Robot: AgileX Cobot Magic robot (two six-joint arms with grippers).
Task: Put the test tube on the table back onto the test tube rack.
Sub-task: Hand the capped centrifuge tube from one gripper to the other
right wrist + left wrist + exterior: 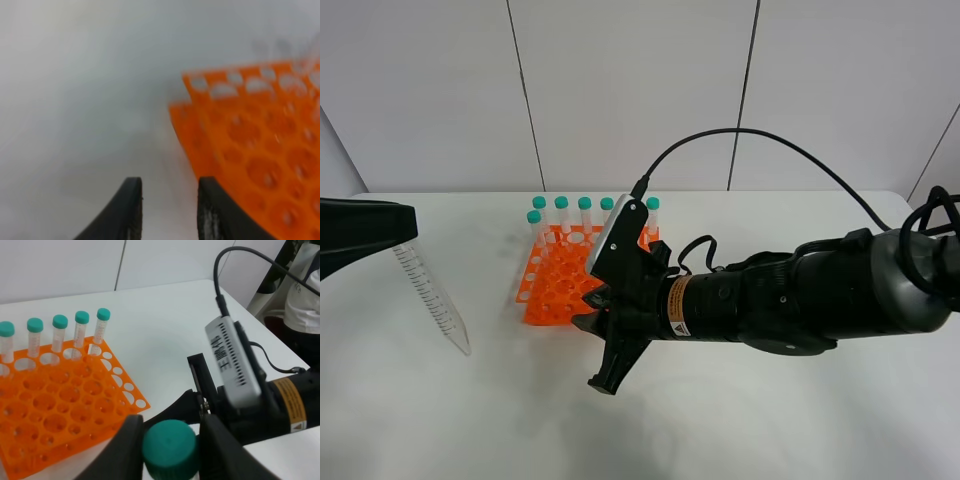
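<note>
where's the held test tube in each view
exterior high: far left, the test tube hangs tilted from the left gripper, left of the test tube rack.
left wrist: only its teal cap shows, close to the camera, between the fingers.
right wrist: not in it.
shared landmark: the test tube rack, in all three views.

My test tube (pixel 432 295) is clear, smooth plastic with a matt teal cap (pixel 169 452). The test tube rack (pixel 50 410) is slightly glossy orange plastic. The tabletop (pixel 770 420) is matt white.
</note>
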